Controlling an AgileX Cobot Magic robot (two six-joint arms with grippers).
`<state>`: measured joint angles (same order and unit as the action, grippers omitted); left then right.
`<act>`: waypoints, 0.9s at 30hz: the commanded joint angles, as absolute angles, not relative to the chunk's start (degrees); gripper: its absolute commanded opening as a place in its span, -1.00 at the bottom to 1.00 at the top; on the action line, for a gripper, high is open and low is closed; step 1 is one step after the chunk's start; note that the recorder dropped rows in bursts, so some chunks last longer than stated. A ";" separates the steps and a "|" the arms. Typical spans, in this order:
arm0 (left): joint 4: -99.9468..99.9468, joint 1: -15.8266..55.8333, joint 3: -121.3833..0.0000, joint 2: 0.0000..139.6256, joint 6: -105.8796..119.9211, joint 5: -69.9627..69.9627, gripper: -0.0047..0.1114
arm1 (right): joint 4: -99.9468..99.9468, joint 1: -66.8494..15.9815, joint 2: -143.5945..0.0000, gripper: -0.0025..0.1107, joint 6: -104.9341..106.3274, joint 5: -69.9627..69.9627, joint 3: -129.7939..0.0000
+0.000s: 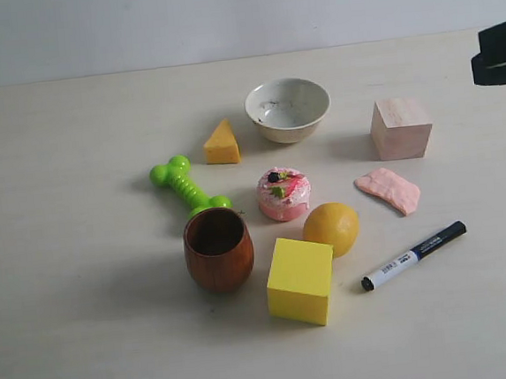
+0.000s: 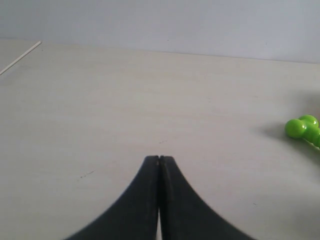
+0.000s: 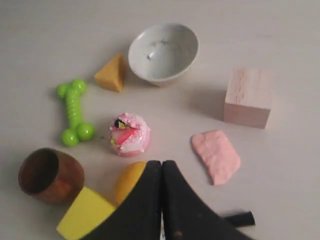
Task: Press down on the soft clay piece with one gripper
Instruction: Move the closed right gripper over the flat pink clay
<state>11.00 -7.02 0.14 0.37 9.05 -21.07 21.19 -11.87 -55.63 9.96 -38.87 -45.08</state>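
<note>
Lumpy salmon-pink clay slab (image 1: 389, 190), lying flat, right pincer (image 3: 161, 162) closed, well apart

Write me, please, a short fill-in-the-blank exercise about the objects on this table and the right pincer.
1. The soft clay piece lies flat between the wooden cube and the ____.
2. The right pincer is ____, with no gap between its jaws.
3. The bone toy is ____ in colour.

Missing words: marker; shut; green.
</note>
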 commanded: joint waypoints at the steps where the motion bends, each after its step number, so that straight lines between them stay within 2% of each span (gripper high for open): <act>1: 11.40 -6.72 0.00 0.00 8.87 -20.64 -0.92 | 22.49 -12.02 -55.79 -0.96 7.18 -31.25 -45.54; 6: 11.40 -6.72 0.00 0.00 8.87 -20.64 -0.92 | 22.49 -12.02 -55.79 -0.96 5.30 -31.72 -45.54; 16: 11.40 -6.72 0.00 0.00 8.87 -20.64 -0.92 | 24.99 -12.02 -55.90 -0.96 7.68 -20.01 -45.54; 22: 11.40 -6.72 0.00 0.00 8.87 -20.64 -0.92 | 22.86 -12.02 -66.42 -0.96 3.98 -38.07 -51.98; 27: 11.40 -6.72 0.00 0.00 8.87 -20.64 -0.92 | 17.59 -12.02 -78.33 -0.96 -9.51 -44.06 -57.89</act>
